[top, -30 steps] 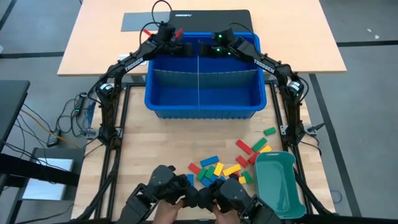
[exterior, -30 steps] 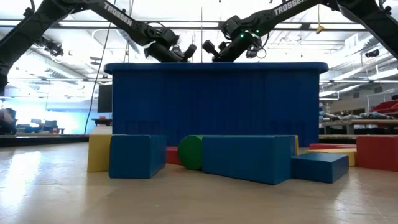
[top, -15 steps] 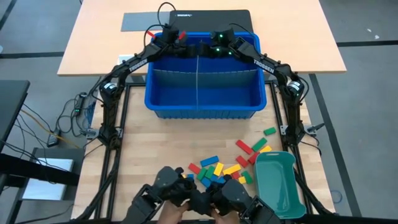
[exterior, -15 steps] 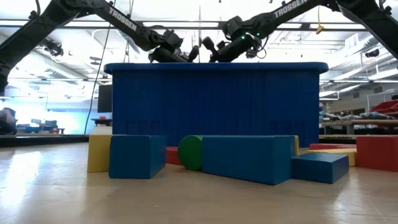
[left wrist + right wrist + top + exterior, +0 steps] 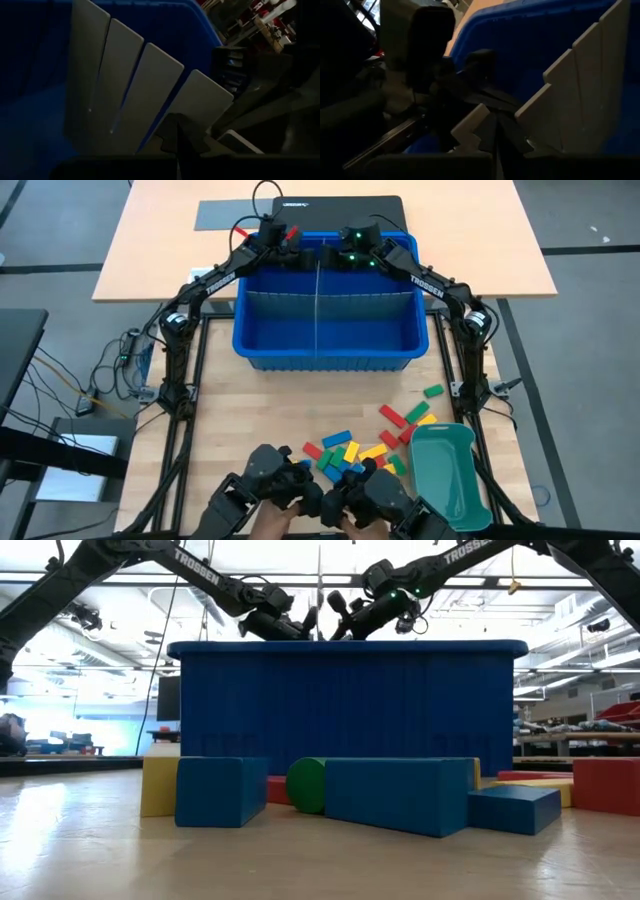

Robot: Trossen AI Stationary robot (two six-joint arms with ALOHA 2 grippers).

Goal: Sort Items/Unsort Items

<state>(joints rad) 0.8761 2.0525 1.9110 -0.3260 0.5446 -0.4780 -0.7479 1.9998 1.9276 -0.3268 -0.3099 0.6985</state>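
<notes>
The items, small red, yellow, green and blue blocks, lie loose on the near part of the table; the low view shows them close up. Both arms reach over the far end of the blue bin. My left gripper and my right gripper meet there, each shut on the long grey slotted divider sheet. That sheet runs near to far down the bin's middle and crosses a second grey sheet. My left gripper pinches the divider's slotted top edge near the sheet's far end, between its two fingers. It comes slanting down from the table's left. The sheet's near part stays inside the bin. My right gripper pinches the same top edge near the far end, between two of its tabs. It comes slanting down from the table's right, facing my left gripper. The sheet reaches back to the bin's near wall.
A teal-green tray sits at the near right beside the blocks. A dark flat device lies on the far table behind the bin. Dark hand controllers with a person's hands fill the near edge.
Both grippers have drawn closer together over the bin's far wall, and the right one has tipped its fingers up a little. The long divider has shifted slightly toward the table's left at its far end.
</notes>
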